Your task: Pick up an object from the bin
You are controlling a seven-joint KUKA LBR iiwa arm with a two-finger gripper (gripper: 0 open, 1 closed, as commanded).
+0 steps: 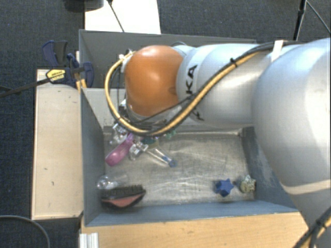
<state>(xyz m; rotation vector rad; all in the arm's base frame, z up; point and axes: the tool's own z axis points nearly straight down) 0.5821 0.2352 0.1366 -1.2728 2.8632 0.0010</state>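
My gripper (130,137) reaches down from under the orange cover to the bin's left back part, and most of it is hidden. Right at it lies a pink-purple rounded thing (118,153), tilted towards the left wall. Beside that sits a small clear plastic piece (137,149). A clear tube with a blue tip (162,157) slants away to the right on the floor. Whether anything is held cannot be seen.
A dark brush with a pink underside (123,196) lies at the front left, with a small clear thing (104,181) just behind it. A blue toy-like piece (223,187) and a yellowish-green lump (248,184) sit at the front right. The arm covers the bin's back right.
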